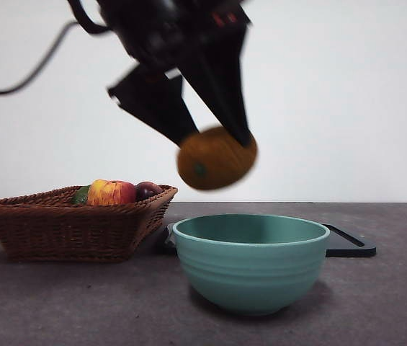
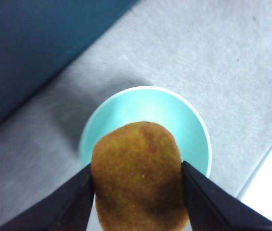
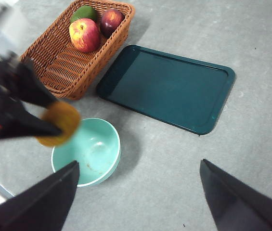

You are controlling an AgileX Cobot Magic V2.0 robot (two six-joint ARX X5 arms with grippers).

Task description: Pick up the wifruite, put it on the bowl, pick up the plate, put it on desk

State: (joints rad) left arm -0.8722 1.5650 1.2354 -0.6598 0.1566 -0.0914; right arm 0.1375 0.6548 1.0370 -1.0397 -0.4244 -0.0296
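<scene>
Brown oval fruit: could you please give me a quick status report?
Left claw shut on brown oval fruit, above teal ceramic bowl. Right claw open, waiting over the grey desk. Nothing between fruit and bowl.

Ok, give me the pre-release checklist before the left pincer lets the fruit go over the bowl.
1. Grip: left pincer shut on the wifruite: ok.
2. Fruit above the bowl opening: ok in the left wrist view, slightly off-centre in the front view.
3. Bowl interior free of other things: ok.
4. Bowl upright on the desk: ok.
5. Right pincer open, clear of the bowl: ok.
6. Drop height: not ok, fruit well above the rim.
</scene>
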